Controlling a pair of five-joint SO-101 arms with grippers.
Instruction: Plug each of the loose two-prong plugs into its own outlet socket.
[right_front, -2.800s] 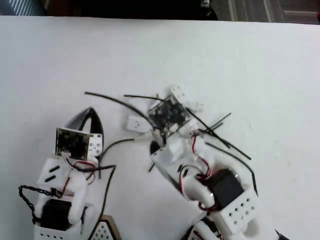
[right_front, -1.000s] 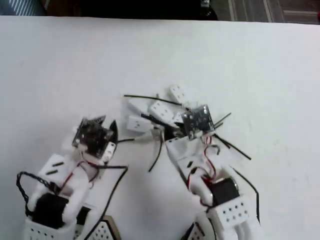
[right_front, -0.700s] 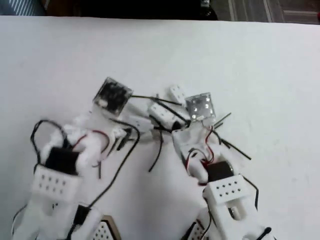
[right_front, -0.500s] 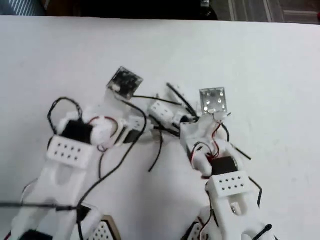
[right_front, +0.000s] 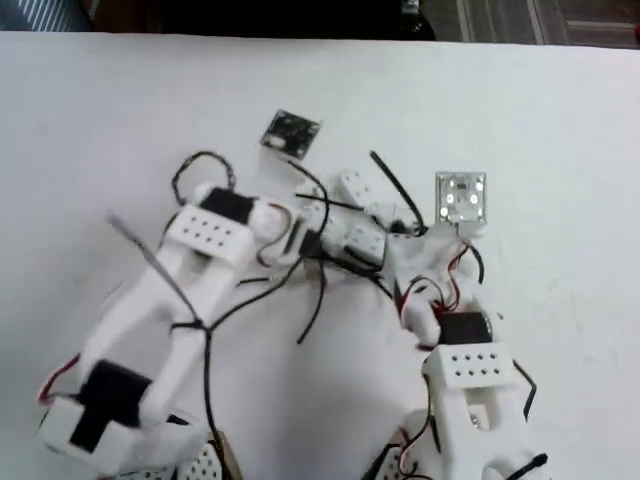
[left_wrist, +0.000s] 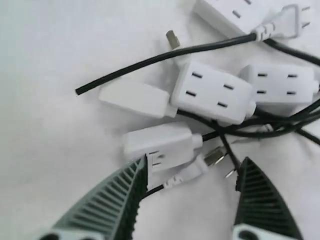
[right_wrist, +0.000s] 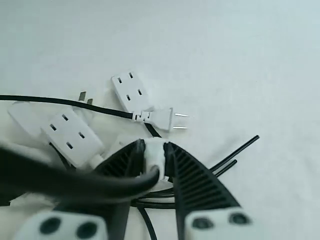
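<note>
Left arm (right_front: 215, 230) swung to pile (right_front: 345, 225) | left jaws wide, astride plug (left_wrist: 200, 167) | right jaws clamp plug (right_wrist: 156, 150) | far from table (right_front: 120, 100) edges

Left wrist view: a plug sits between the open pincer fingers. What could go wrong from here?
1. The left pincer straddles the plug, but one finger is right at a socket block; closing may catch both.
2. Black cords weave among the sockets, so lifting could drag them.
3. A cord crosses the right pincer, which grips a white piece; it may snag.
</note>
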